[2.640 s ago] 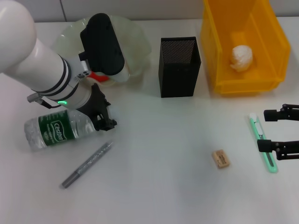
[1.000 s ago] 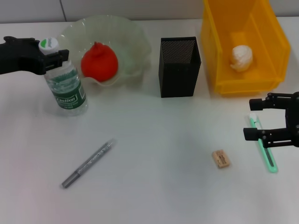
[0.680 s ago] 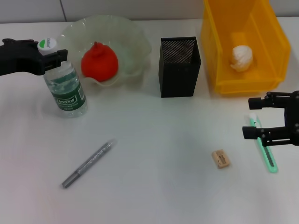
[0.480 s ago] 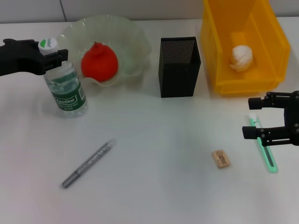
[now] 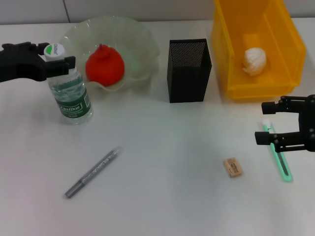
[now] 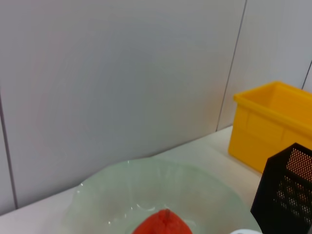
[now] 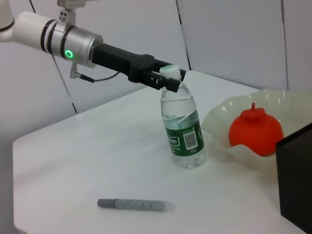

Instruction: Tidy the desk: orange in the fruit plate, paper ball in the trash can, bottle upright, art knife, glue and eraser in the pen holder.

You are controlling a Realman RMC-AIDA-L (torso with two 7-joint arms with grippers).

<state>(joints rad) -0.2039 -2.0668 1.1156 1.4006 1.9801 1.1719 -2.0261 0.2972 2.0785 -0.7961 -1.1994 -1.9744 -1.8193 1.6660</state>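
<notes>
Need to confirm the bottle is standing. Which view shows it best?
The right wrist view: it shows the bottle side-on, upright on the table, with the left claw at its cap. The head view shows it from above. The left wrist view shows only a sliver of cap.

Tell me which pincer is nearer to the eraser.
Right. The right pincer hangs open over the green art knife, just right of the eraser. The left pincer is far across the desk at the bottle neck.
</notes>
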